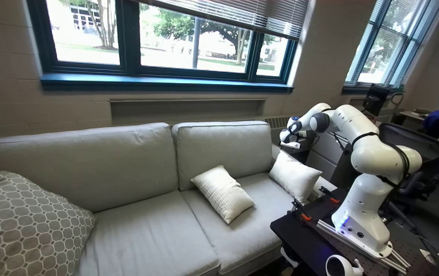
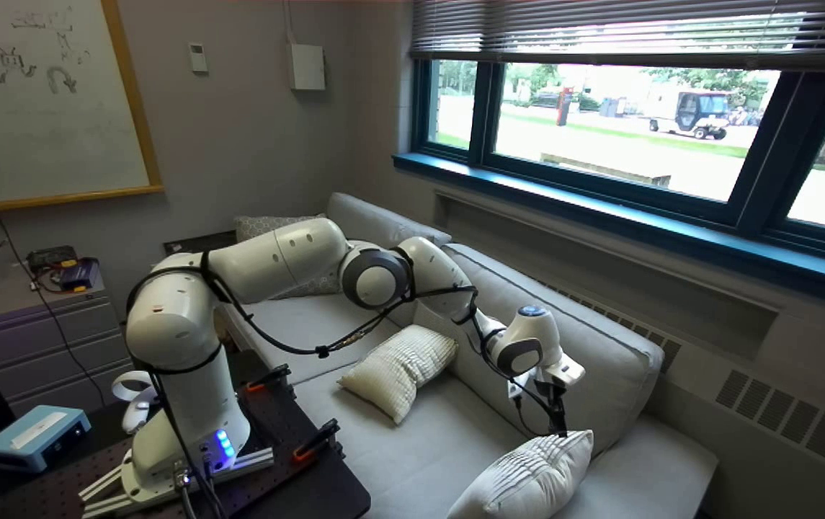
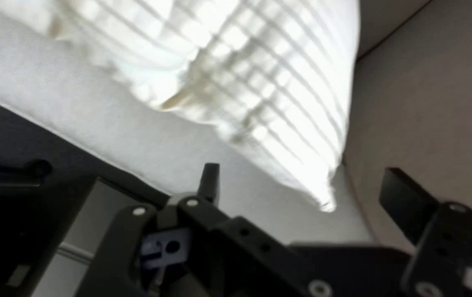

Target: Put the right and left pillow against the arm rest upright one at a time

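Note:
One cream-white pillow [image 1: 295, 175] stands tilted against the sofa's arm rest [image 1: 326, 184], one corner pointing up. In an exterior view this pillow [image 2: 527, 481] is partly cut off by the frame's lower edge, beside the arm rest [image 2: 661, 468]. The other cream-white pillow [image 1: 223, 193] lies on the seat to the left, near the back cushion; it also shows in an exterior view [image 2: 401, 367]. My gripper [image 2: 558, 427] is at the upper corner of the arm-rest pillow. In the wrist view the gripper [image 3: 305, 175] is open, its fingers on either side of the pillow's corner [image 3: 277, 82], apart from it.
A larger grey patterned cushion [image 1: 31, 226] sits at the sofa's far end. The back cushion [image 1: 225, 149] rises close to the gripper. The black table [image 1: 300, 234] carrying the robot base stands against the sofa, with clamps [image 1: 301, 211] at its edge.

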You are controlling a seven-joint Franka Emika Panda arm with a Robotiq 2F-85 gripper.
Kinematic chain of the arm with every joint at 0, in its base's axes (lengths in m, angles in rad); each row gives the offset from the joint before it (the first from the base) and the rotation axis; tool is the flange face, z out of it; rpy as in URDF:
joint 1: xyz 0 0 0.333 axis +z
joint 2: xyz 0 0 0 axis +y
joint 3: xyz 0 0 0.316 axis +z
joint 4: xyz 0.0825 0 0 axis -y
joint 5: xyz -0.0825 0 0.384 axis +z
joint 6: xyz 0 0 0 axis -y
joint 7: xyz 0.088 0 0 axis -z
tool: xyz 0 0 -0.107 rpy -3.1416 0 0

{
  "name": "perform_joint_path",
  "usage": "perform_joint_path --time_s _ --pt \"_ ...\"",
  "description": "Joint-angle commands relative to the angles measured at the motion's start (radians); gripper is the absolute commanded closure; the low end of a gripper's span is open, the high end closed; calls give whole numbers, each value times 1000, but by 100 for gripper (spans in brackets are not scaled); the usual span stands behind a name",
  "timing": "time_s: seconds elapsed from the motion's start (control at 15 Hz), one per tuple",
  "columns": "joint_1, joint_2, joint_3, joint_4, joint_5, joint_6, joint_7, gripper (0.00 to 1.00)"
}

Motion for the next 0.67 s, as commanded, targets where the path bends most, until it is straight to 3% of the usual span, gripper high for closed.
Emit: perform_joint_path --time_s 0.0,0.2,0.27,0.4,0.47,0.6 --pt "-31 -156 167 -224 17 41 -172 0" --pt "-59 -228 283 -356 9 38 -283 0" --pt "-34 -240 276 -390 85 23 -357 0" --pt "-34 -262 312 -459 124 -13 -433 0" --pt "3 -187 253 -335 140 8 -383 0" --pt "6 -208 273 -395 155 3 -421 0"
